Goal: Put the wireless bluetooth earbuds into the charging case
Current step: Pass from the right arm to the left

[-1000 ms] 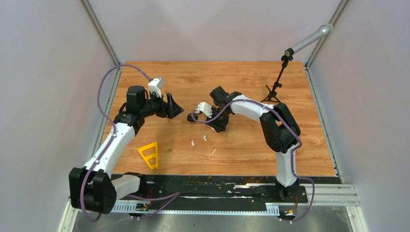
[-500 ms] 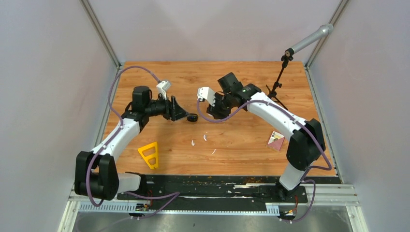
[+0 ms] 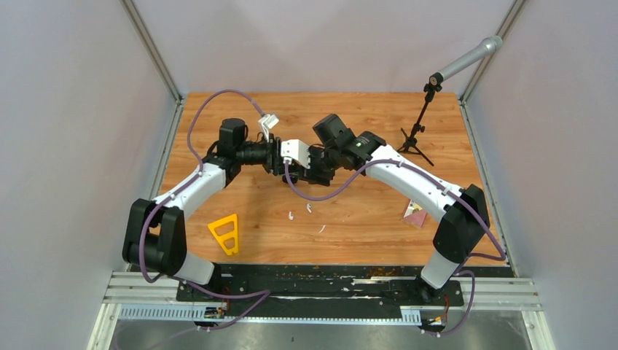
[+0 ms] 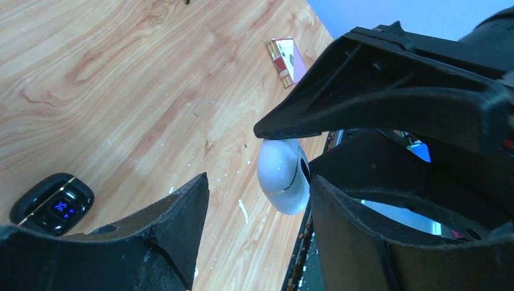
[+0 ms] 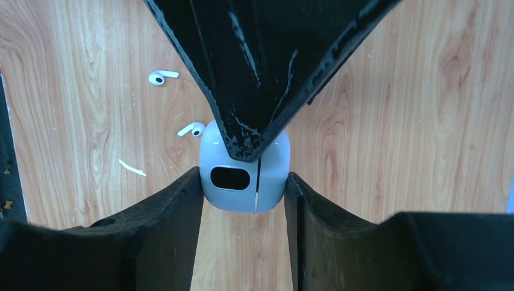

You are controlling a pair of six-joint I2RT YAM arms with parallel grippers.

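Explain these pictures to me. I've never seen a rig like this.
Two robot arms are bolted to a wooden table. One picture looks down from above; the other two come from a camera on each wrist. The right gripper is shut on a white case. The left gripper, fingers apart, is right beside that case. On the table lie two white earbuds, a black case, a yellow triangle and a small box.
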